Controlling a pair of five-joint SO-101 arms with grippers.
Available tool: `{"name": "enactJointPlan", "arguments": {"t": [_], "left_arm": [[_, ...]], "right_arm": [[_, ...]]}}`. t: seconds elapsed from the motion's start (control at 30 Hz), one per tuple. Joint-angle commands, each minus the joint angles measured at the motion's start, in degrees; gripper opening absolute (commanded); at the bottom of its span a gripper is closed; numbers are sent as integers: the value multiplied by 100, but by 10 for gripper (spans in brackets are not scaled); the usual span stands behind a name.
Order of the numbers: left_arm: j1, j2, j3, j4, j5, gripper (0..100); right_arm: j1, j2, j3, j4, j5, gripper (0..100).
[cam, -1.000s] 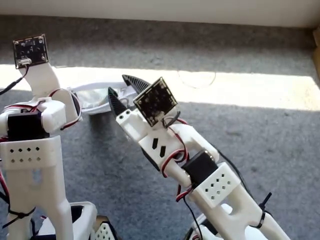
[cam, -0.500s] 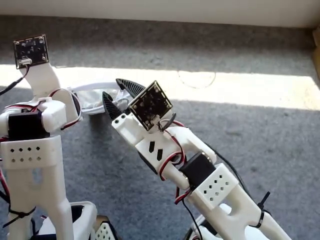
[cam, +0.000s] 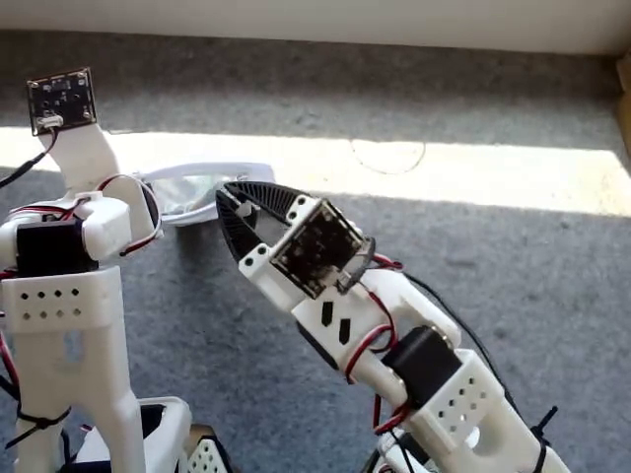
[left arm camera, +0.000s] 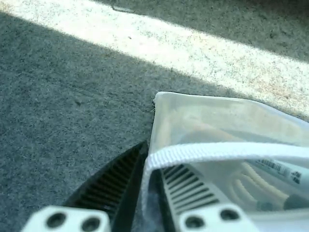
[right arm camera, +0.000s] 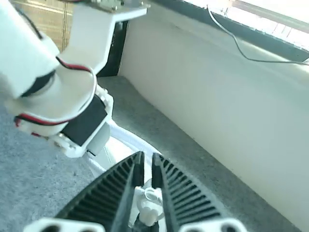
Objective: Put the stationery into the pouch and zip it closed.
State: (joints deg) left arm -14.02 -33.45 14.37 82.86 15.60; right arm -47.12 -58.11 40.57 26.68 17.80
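1. Clamping the near end of the pouch [left arm camera: 217,121], the left gripper [left arm camera: 150,169] has one black ribbed finger on each side of the pouch's white woven edge strip [left arm camera: 217,151], with the fingers pressed close on it.
2. The pouch is pale and see-through. It is held up above the grey carpet-like table top [cam: 463,296], partly in a band of sunlight [cam: 473,172].
3. Stationery [left arm camera: 256,179] is inside the pouch. Pale pens or pencils show through its side, lying along its length.
4. In the high view, the pouch [cam: 202,187] lies between the two arms. Its left end sits behind the left arm's wrist, and its right end is at the right gripper [cam: 237,202].
5. The right gripper [right arm camera: 147,162] is narrow, with its two black fingers almost together. A small white tab [right arm camera: 147,209] shows in the gap between them, nearer their tips than their base. I cannot tell whether it is the zip's pull.
6. From the right wrist, the left arm [right arm camera: 58,96] stands just beyond the fingertips. The pouch's white rim curves beneath it, and a white wall [right arm camera: 203,96] is behind.
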Motion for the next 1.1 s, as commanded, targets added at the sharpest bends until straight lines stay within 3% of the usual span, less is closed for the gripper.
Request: {"name": "enactJointPlan", "arguments": {"t": [0.0, 0.17, 0.37, 0.57, 0.7, 1.07], "left_arm": [[-92, 13, 40, -79, -53, 30], [-92, 13, 40, -79, -53, 30], [-92, 40, 48, -123, -53, 30], [-92, 48, 48, -158, -53, 30], [-92, 48, 48, -158, -53, 30], [-92, 48, 48, -158, -53, 30]], "right_arm": [[-13, -479, -321, 40, 53, 80], [-13, -743, -66, 796, 44, 84], [-48, -840, 514, 840, -18, 85], [-48, -831, 699, 840, -1029, 182], [-48, -734, 708, 840, -1160, 191], [-48, 681, 699, -154, -1169, 191]]}}
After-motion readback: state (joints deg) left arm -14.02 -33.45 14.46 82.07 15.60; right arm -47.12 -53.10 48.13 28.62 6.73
